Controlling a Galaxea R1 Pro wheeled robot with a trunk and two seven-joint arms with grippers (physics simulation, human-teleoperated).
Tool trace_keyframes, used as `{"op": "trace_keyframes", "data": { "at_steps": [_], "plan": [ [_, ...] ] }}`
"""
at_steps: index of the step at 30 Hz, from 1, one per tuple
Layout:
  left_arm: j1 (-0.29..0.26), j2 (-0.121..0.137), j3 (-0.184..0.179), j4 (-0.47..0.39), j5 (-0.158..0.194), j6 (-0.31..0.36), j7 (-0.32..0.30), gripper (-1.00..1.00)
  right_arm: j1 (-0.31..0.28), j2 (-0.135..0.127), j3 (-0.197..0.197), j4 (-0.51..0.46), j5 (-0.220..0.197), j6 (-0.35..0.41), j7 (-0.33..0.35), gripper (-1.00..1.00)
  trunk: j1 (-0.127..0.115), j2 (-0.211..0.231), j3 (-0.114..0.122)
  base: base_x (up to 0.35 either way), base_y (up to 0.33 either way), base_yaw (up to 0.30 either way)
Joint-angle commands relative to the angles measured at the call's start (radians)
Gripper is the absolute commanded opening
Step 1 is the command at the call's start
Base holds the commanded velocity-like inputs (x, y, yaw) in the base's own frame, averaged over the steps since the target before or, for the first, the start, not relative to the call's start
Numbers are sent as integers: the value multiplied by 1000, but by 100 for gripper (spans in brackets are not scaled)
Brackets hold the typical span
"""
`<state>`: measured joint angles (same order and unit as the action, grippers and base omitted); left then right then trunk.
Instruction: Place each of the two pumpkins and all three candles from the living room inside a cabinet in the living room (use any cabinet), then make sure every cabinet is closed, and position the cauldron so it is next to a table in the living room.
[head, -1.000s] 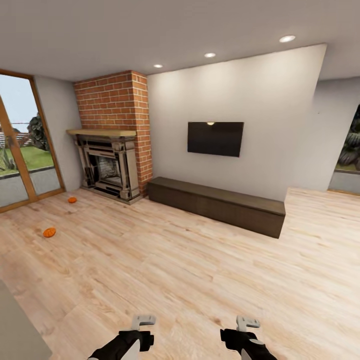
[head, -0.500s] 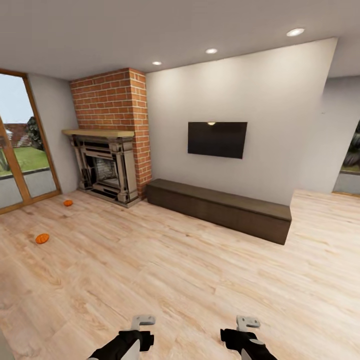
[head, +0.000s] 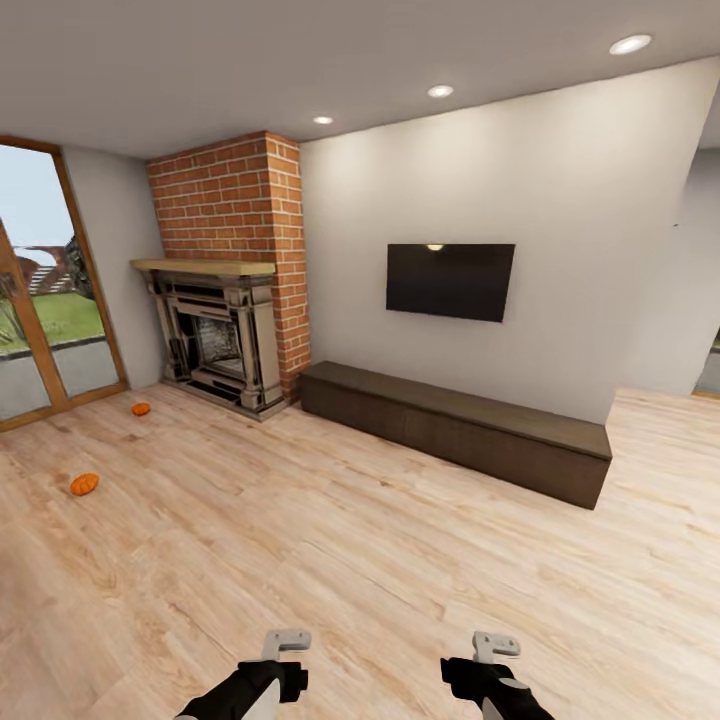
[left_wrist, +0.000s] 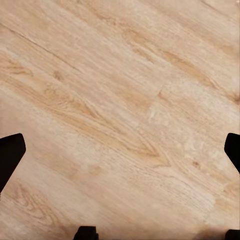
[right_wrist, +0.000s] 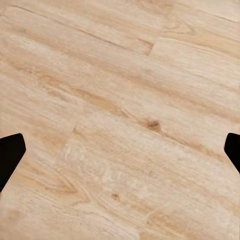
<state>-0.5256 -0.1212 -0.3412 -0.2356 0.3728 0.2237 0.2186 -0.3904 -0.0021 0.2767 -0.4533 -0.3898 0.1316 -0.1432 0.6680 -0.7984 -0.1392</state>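
floor (head: 350, 560) light wood planks | cabinet (head: 455, 428) long low dark brown, shut, against wall under TV (head: 450, 281) | two orange ribbed pumpkins on floor near fireplace (head: 215, 335): flatter (head: 84, 484), rounder (head: 141, 409) | left claw (head: 286, 641), right claw (head: 495, 645): fingers spread apart, empty

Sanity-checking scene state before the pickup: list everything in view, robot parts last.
pumpkins: 2, orange, on the floor left of the fireplace, nearer, farther
cabinet: 1, dark brown, against the wall under the TV, fronts shut
fireplace: 1, red brick with grey surround, left of cabinet
TV: 1, black, on the wall
glass door: 1, wood-framed, far left
ceiling lights: 3, white
floor: light wood planks
left gripper: open, empty, over floor
right gripper: open, empty, over floor
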Motion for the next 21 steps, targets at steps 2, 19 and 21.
{"op": "trace_keyframes", "data": {
  "at_steps": [2,19,21],
  "plan": [
    [-1,0,-9,-2,10,5,7,100,-1,0,8,-2,-6,6,-8,100,1,-1,-2,335,0,14],
    [-1,0,-9,-2,9,4,7,100,-1,0,7,-2,-6,5,-7,100,1,-1,-2,335,-30,78],
    [-1,0,-9,-2,9,3,7,100,-1,0,7,-2,-6,5,-7,100,1,-1,-2,326,-117,179]
  ]
}}
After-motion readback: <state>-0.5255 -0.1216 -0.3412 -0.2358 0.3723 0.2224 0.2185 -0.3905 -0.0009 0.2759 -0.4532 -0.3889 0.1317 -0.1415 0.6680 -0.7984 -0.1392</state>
